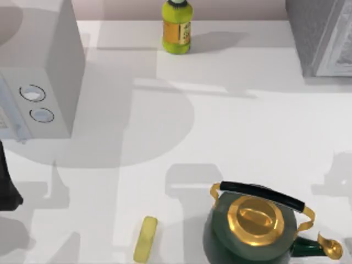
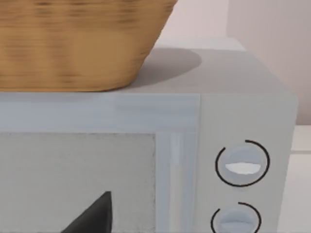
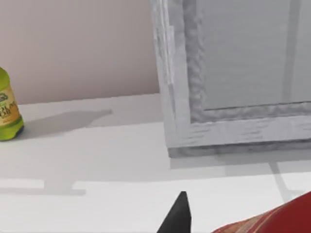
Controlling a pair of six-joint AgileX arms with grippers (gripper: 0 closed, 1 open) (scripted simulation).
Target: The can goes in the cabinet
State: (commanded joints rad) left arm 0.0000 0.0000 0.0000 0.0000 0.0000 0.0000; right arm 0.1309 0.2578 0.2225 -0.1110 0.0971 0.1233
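item: can (image 3: 272, 221), red, close under right gripper (image 3: 181, 213); we cannot tell if held, nor jaw state. cabinet (image 3: 233, 73) at desk's far right corner, door shut. advice: we get door open first, keep can upright. top view adds kettle (image 1: 253, 231), bottle (image 1: 176, 27), microwave (image 1: 38, 71); left wrist view adds basket (image 2: 73, 43) atop microwave, left gripper (image 2: 95, 216) before it, jaws unclear.

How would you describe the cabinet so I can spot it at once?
Start at the table's top right corner in the top view, against the back wall. The cabinet is the pale grey box there, its front a framed, wood-grained door panel. The microwave on the left is also a pale box, but it has two round knobs; the cabinet's visible front has none.
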